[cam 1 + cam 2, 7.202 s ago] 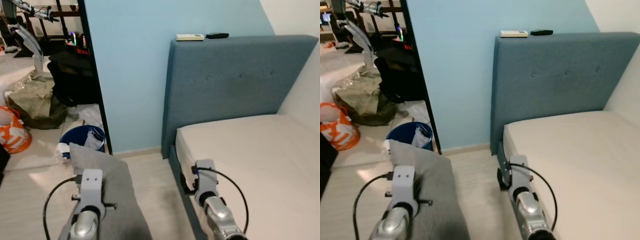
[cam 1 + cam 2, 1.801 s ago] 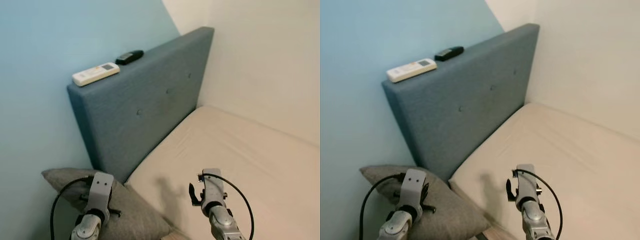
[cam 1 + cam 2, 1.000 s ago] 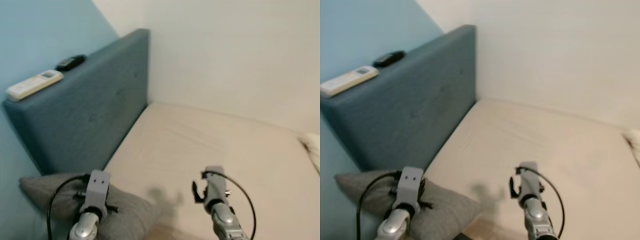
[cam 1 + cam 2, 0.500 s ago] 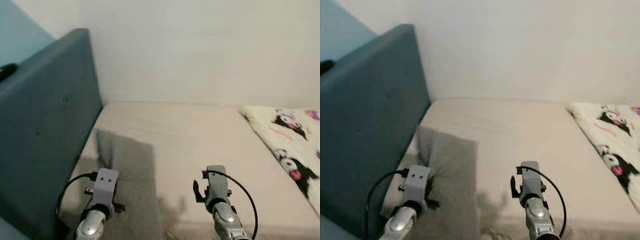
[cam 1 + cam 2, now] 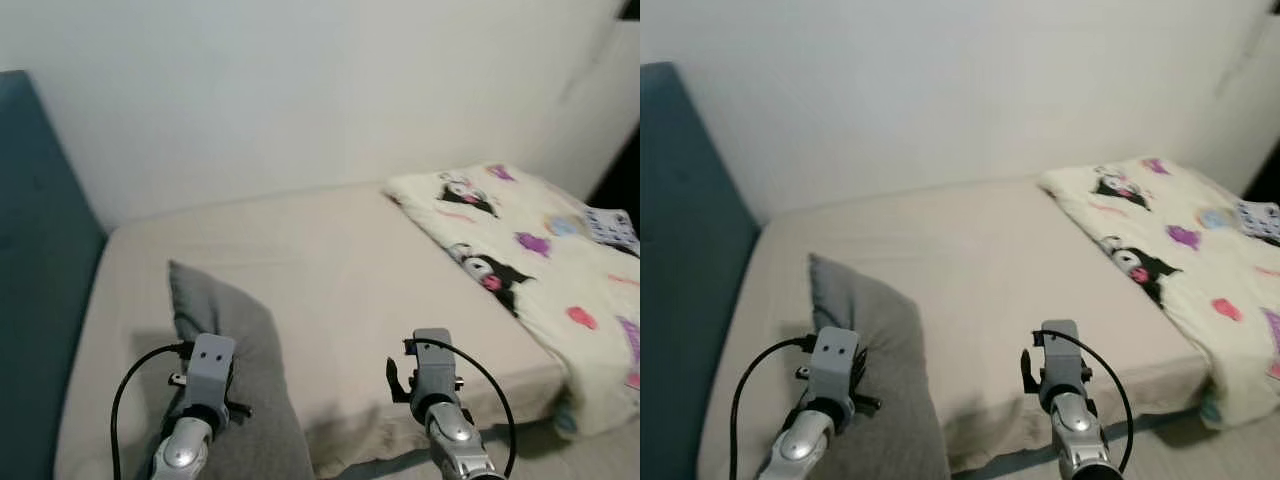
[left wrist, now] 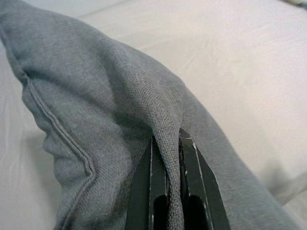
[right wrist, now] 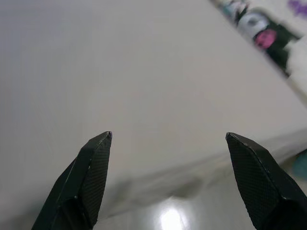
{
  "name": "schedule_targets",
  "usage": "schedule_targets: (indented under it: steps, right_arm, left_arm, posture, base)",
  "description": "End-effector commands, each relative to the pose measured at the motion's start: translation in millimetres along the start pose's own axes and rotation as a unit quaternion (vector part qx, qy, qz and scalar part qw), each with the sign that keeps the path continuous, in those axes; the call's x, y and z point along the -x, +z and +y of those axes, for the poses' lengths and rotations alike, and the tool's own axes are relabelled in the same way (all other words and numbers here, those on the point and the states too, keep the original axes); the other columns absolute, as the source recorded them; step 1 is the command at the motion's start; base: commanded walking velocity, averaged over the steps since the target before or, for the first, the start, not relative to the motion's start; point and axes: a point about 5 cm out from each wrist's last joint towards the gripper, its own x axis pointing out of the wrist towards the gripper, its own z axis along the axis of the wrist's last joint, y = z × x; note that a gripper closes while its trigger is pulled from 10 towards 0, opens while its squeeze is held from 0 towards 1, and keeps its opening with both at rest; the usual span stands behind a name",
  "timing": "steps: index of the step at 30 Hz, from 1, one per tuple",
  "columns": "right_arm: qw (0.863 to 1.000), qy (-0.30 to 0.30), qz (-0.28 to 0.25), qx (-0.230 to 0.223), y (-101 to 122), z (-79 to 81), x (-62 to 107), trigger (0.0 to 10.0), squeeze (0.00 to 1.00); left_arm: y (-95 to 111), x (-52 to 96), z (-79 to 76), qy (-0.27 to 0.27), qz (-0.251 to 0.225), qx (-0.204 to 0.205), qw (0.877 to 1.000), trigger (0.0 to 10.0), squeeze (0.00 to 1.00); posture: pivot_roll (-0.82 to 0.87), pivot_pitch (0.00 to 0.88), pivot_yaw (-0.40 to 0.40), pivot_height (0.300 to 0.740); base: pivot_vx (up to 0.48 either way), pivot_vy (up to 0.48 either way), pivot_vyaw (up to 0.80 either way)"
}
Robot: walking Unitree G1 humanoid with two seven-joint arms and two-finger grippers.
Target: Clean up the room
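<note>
Presently, one grey pillow point(image 5: 865, 330), woven cover with a piped seam, lower left of the head views, held up in the left claw over the bare beige mattress point(image 5: 980, 270) near the blue headboard point(image 5: 680, 260) at the left edge. It looks soft, light and floppy: likely to sag and fold wherever it is lifted, unlikely to slip given the coarse weave, and not fragile. The best hold appears to be a pinched ridge of cover or a seam edge rather than the stuffed middle. Left claw point(image 6: 168, 143): its black fingers are pressed together on a raised fold of the pillow's fabric, the cloth standing up between them. Right claw point(image 7: 168, 143): fingers spread wide, holding nothing, poised above the mattress near its front edge and touching nothing that I can see. Also present: a cream cartoon-print blanket point(image 5: 520, 240) across the right of the frame, well apart from the pillow.
</note>
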Motion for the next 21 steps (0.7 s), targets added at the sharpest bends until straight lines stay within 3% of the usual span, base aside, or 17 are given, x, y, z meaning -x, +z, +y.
schedule_targets:
  steps: [1, 10, 21]
  right_arm:
    - [1.000, 0.013, -0.002, -0.006, -2.1, 7.8, 1.6, 10.0, 0.00]
    - [1.000, 0.020, -0.012, -0.016, 1.2, 11.6, 1.0, 10.0, 0.00]
    - [0.999, 0.026, -0.016, -0.016, -0.1, 12.6, 2.5, 10.0, 0.00]
  left_arm:
    - [3.4, -0.1, 2.1, 0.010, -0.007, 0.000, 1.000, 10.0, 0.00]
    - [4.6, -2.5, 6.6, 0.035, -0.005, 0.006, 0.999, 10.0, 0.00]
    - [5.9, -1.8, 5.9, 0.025, -0.015, 0.002, 1.000, 10.0, 0.00]
  posture:
    - [0.04, 0.099, -0.014, 0.740]
    - [0.04, 0.102, -0.012, 0.740]
    - [0.03, 0.094, -0.016, 0.740]
  base:
    - [0.000, 0.000, 0.00]
    - [0.000, 0.000, 0.00]
    - [0.000, 0.000, 0.00]
